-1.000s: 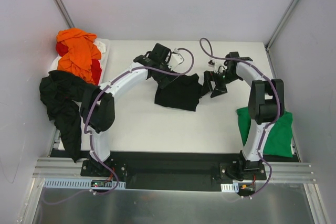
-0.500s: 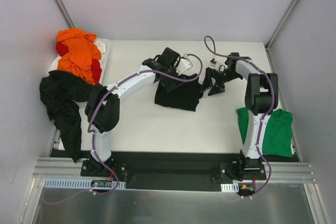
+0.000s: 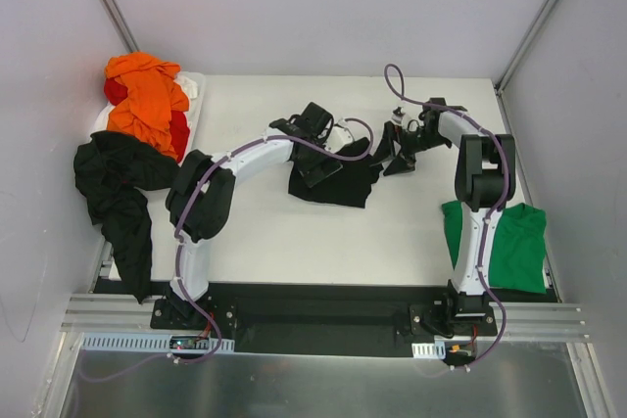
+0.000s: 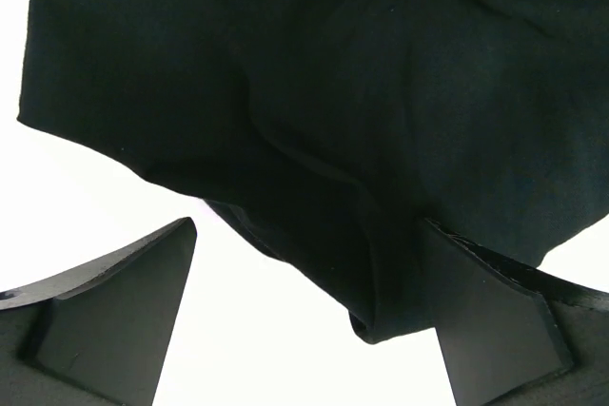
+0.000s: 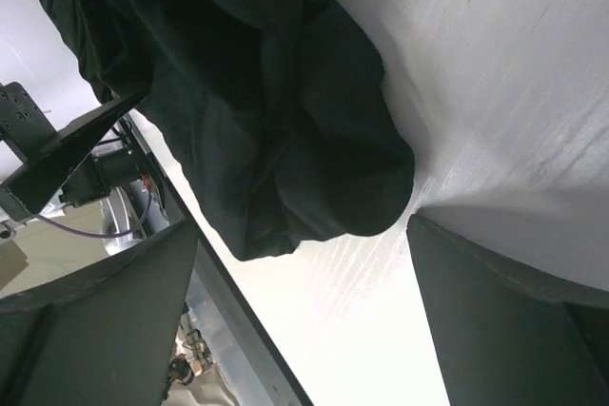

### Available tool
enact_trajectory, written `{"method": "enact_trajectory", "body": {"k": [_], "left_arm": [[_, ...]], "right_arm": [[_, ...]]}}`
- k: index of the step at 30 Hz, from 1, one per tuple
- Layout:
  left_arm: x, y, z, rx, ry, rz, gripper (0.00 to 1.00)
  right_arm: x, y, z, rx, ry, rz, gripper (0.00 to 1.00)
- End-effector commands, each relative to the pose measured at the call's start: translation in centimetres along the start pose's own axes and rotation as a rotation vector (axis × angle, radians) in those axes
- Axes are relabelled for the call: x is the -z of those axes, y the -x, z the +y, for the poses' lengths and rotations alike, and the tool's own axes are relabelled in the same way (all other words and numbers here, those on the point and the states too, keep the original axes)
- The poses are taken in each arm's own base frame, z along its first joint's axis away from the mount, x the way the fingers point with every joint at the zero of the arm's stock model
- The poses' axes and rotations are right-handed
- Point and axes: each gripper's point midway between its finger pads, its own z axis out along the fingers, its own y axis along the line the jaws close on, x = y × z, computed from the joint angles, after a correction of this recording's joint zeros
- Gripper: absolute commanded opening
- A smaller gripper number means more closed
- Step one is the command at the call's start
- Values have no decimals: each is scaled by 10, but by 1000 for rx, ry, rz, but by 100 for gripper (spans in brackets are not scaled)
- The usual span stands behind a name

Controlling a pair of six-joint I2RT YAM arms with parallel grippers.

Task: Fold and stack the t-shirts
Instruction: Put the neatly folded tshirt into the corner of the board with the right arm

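table [image 3: 294, 232]: plain white. walls [image 3: 294, 7]: pale grey.
mid-table t-shirt [image 3: 338, 181]: solid black, plain; in both wrist views it reads as deep black with darker folds.
far left pile: orange t-shirt [image 3: 147, 100] on top, bright and plain; red t-shirt [image 3: 179, 131] shows under it, plain.
left-edge t-shirt [image 3: 113, 188]: solid black.
green t-shirt [image 3: 519, 247], near right: bright green, plain.
left arm [image 3: 245, 154] and right arm [image 3: 480, 232]: white links, black joints; cables [image 3: 397, 85] purple.
left gripper [image 4: 304, 320] and right gripper [image 5: 304, 316]: matte black fingers.
base plate [image 3: 323, 305]: black. rails [image 3: 98, 315]: silver.
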Motion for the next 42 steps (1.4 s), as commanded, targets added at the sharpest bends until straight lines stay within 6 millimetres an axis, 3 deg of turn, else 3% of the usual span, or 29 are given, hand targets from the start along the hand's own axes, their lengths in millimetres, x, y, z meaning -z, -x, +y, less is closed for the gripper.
{"method": "enact_trajectory", "body": {"k": [1, 13, 24, 27, 28, 30, 31, 33, 34, 39, 42], "left_arm": [[-6, -11, -7, 49, -60, 3, 99], [-1, -17, -13, 65, -81, 5, 99], [4, -5, -5, 49, -56, -22, 99], [8, -4, -1, 44, -40, -25, 99], [9, -4, -1, 38, -36, -25, 99], [10, -5, 5, 36, -13, -19, 99], [10, -5, 5, 29, -8, -16, 99], [13, -4, 10, 31, 7, -18, 99], [14, -4, 12, 33, 12, -18, 99], [20, -4, 21, 47, 31, -26, 99], [27, -5, 27, 43, 54, -32, 99]], "right_arm": [[-7, 13, 2, 25, 9, -20, 96], [-40, 9, 27, 40, 59, 44, 97], [-60, -15, 42, 51, 86, 118, 99], [-61, -18, 44, 56, 82, 132, 73], [-60, -19, 43, 71, 75, 136, 60], [-59, -22, 43, 69, 66, 144, 46], [-61, -24, 44, 76, 58, 149, 30], [-61, -29, 45, 86, 48, 164, 14], [-63, -30, 46, 97, 41, 171, 1], [-56, -36, 51, 143, 6, 188, 1], [-40, -41, 60, 182, -38, 189, 1]]}}
